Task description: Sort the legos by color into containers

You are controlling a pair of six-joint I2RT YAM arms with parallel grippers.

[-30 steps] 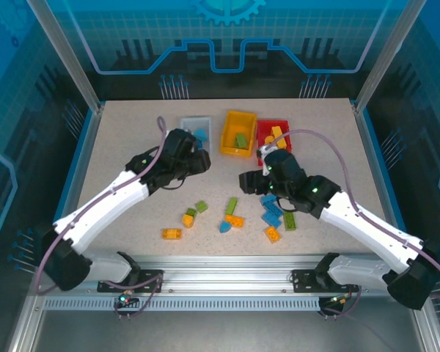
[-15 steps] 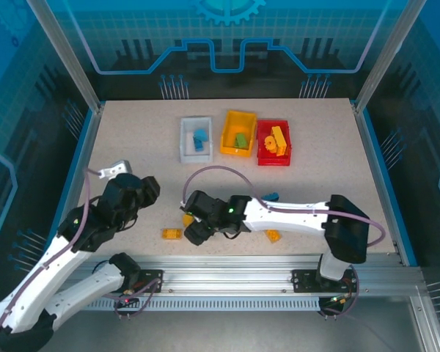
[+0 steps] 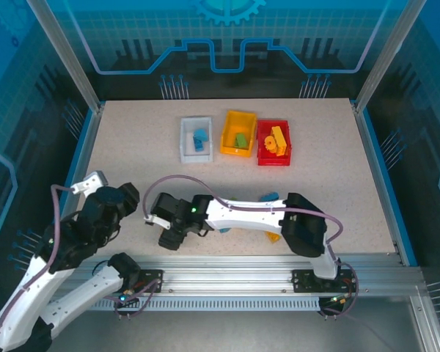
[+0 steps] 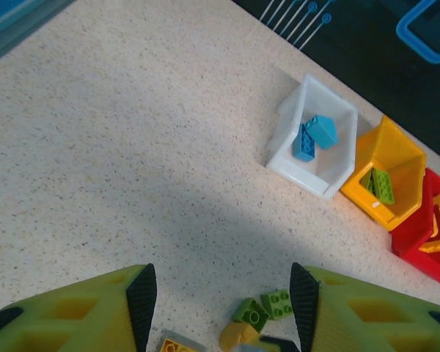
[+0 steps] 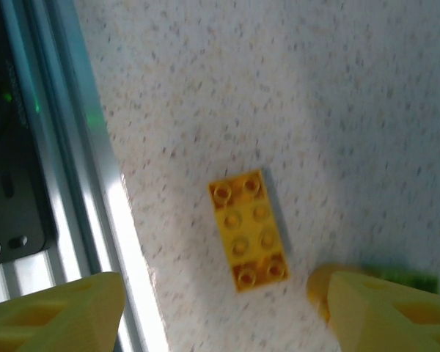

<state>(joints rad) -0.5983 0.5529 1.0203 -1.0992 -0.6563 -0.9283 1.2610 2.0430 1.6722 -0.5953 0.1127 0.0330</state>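
My right gripper (image 3: 170, 229) reaches far left along the table's near edge and stands open (image 5: 224, 301) over a flat yellow-orange lego (image 5: 249, 229) that lies on the table, untouched. A rounded orange lego (image 5: 317, 286) and a green one (image 5: 405, 277) lie by its right finger. My left gripper (image 3: 129, 199) hangs open (image 4: 224, 293) and holds nothing. Below it lie two green legos (image 4: 279, 302) and an orange one (image 4: 238, 336). The white bin (image 3: 185, 141) holds blue legos (image 4: 313, 136). The yellow bin (image 3: 238, 120) holds a green one (image 4: 381, 185). The red bin (image 3: 274, 159) holds yellow ones (image 3: 277, 139).
The aluminium rail (image 5: 81, 191) of the table's near edge runs just left of the yellow-orange lego. A blue lego (image 3: 270, 196) and an orange one (image 3: 273, 236) lie near the right arm's elbow. Bare tabletop (image 4: 132, 132) stretches between the left gripper and the bins.
The left arm has pulled back from the white bin to the near left. The right gripper has swung from the middle pile leftwards along the near edge.
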